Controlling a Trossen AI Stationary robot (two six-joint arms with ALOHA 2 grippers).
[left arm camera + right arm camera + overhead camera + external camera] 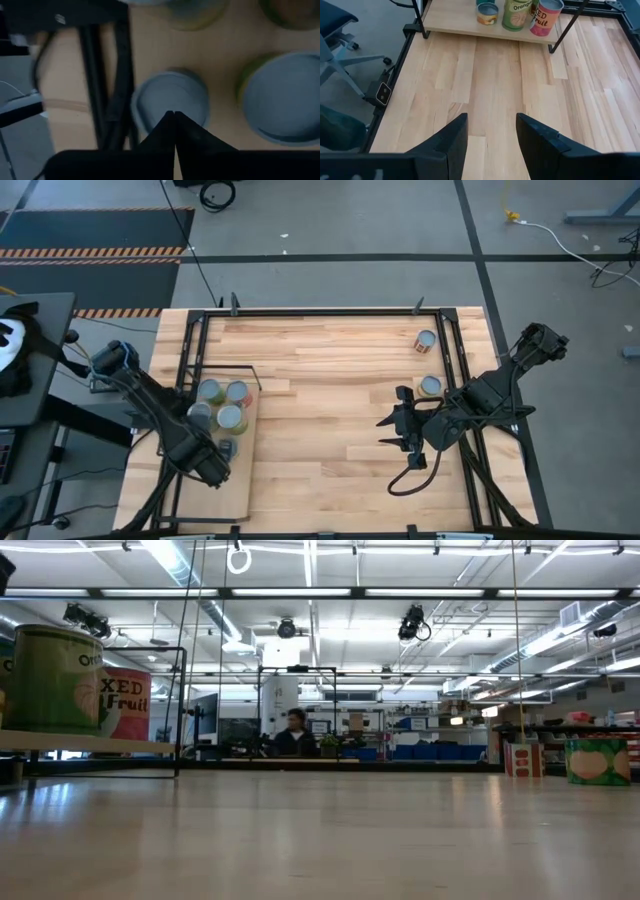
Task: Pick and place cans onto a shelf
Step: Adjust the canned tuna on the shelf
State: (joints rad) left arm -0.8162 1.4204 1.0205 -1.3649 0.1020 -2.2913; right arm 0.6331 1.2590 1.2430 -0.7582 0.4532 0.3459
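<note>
The shelf [240,480], a pale board in a thin black frame, lies at the table's left. Several cans stand on it [231,418]. In the low view a green can [55,680] and a red can [125,705] stand on it. My left gripper [174,116] is shut, pointing down over the grey lid of one shelf can [170,97]; in the high view it is over the shelf [215,452]. Two more cans stand on the table at the right [427,340] [430,386]. My right gripper [386,432] is open and empty, left of them, also seen in its wrist view [491,140]. My left gripper's shut fingertips [167,125] point down from above, over the near rim of a can's lid [150,107]. I cannot tell whether they touch the lid.
The shelf's black frame bars [107,75] run close beside my left gripper. A black frame [330,312] edges the tabletop. Bare planks [490,85] lie between my right gripper and the shelf. A person [295,732] sits far behind the table.
</note>
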